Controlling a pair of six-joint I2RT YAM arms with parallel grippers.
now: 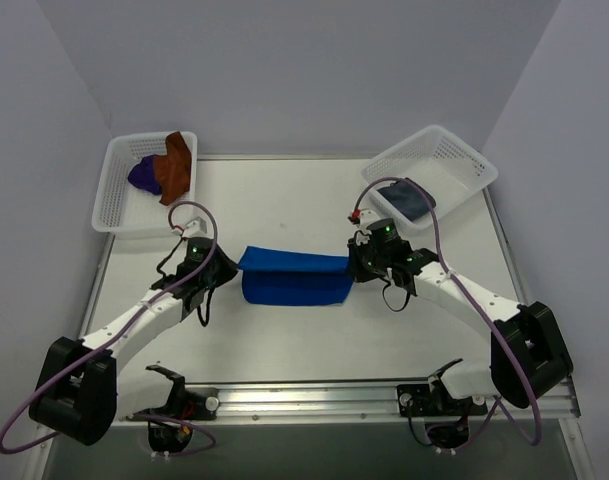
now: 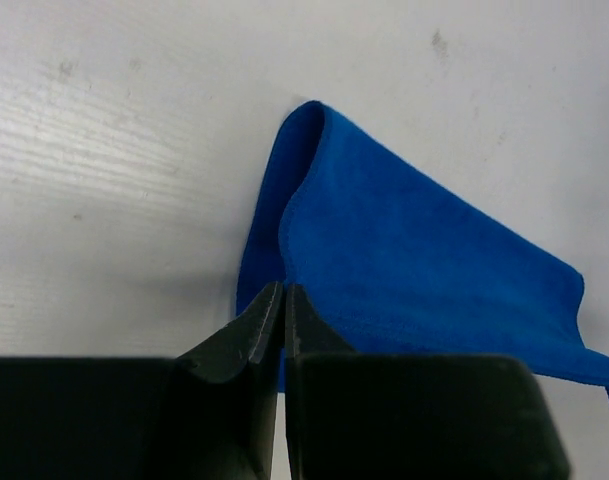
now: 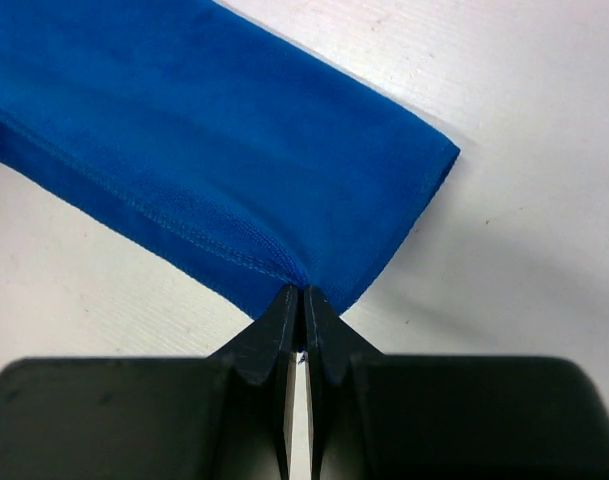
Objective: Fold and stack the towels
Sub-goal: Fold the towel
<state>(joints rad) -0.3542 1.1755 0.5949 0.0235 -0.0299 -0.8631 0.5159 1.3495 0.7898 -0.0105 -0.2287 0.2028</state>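
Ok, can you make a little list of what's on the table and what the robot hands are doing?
middle: blue towel, partly folded, on the table
left gripper: shut on the blue towel's left end
right gripper: shut on its right end
left basket: purple towel and brown towel, crumpled
right basket: one dark towel, folded

Blue towel (image 1: 292,280), seemingly half-folded, centred

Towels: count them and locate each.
4. A blue towel on the table; a purple towel and a rust towel in the left basket; a navy towel in the right basket. More may hide beneath.
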